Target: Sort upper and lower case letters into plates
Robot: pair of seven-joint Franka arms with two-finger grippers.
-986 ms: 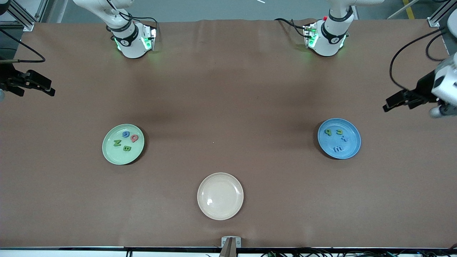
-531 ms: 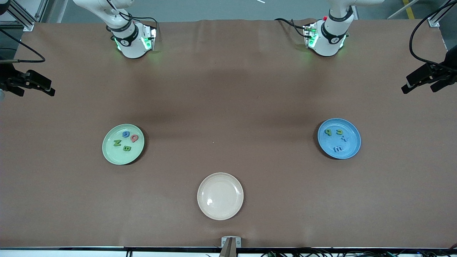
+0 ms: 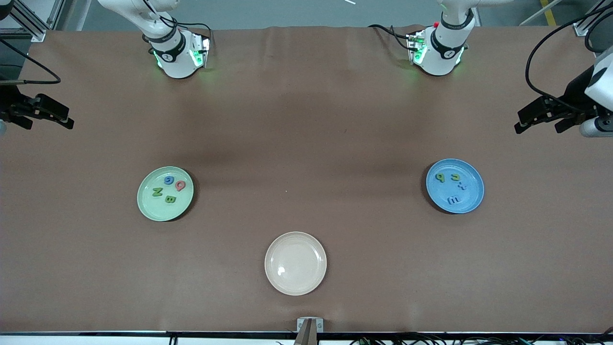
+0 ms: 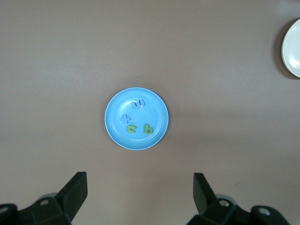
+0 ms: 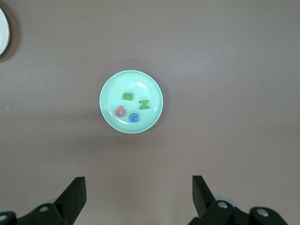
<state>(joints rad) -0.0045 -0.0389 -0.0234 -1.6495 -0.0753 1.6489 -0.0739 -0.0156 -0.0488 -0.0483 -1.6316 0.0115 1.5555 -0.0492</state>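
The mint green plate (image 3: pixel 165 209) (image 5: pixel 109 89) lies toward the right arm's end and holds several foam letters: a blue G (image 3: pixel 168 180), a red Q, a green N and a green B. The blue plate (image 3: pixel 471 197) (image 4: pixel 154 105) lies toward the left arm's end and holds a green b (image 4: pixel 148 129), another green letter and two blue ones. My left gripper (image 3: pixel 539 128) (image 4: pixel 139 177) hangs open and empty over bare table at its end. My right gripper (image 3: pixel 48 125) (image 5: pixel 138 180) hangs open and empty over its end of the table.
A cream-beige plate (image 3: pixel 295 263) (image 4: pixel 293 47) sits with nothing on it, nearer the front camera than the other two and midway between them. Brown cloth covers the table. Both arm bases stand along the edge farthest from the front camera.
My left gripper rose and shifted a little sideways, staying open. The right arm, the plates and the letters have not moved.
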